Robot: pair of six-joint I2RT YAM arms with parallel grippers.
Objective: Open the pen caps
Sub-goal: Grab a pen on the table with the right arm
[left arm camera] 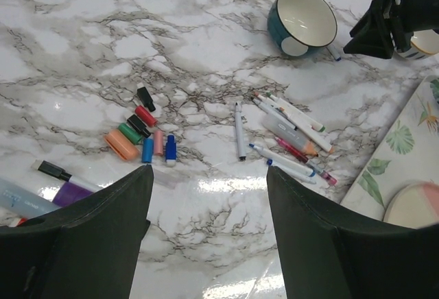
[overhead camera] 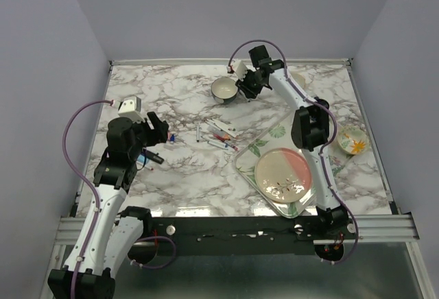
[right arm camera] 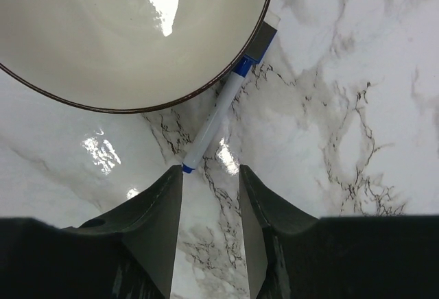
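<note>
A white marble-patterned surface point(overhead camera: 185, 175) fills the overhead view, and the left gripper point(left arm camera: 209, 172) is held over its left-centre part. Its 2 dark fingers point(left arm camera: 103, 223) are spread wide and nothing is caught between them. Just above those fingers in the left wrist view, a small group of loose plastic pen caps point(left arm camera: 145, 134) lies on the surface. Black, red, green, orange, pink and blue ones are packed close together, some touching.

To their right, near the middle of that frame, a loose heap of thin white-barrelled marker pens point(left arm camera: 291, 134) is spread, with several crossing each other. A single pen point(left arm camera: 239, 131) lies apart just left of the heap. A purple-bodied marker point(left arm camera: 72, 193) is partly hidden at the lower left, beside the left finger.

The right gripper point(right arm camera: 210, 170) is placed at the upper centre of the overhead view, just beside a round ceramic bowl point(left arm camera: 302, 21), teal outside and cream inside. In the right wrist view a white pen point(right arm camera: 216, 121) with a blue band lies against the bowl. Its dark grey cap point(right arm camera: 260, 40) is tucked at the rim. The right gripper is released: its fingers are parted to either side of the pen's lower blue tip, and the pen is not clamped.

A leaf-printed tray point(overhead camera: 241, 169) carrying a pink and cream plate point(overhead camera: 282, 175) is seen at the lower right of the overhead frame.
</note>
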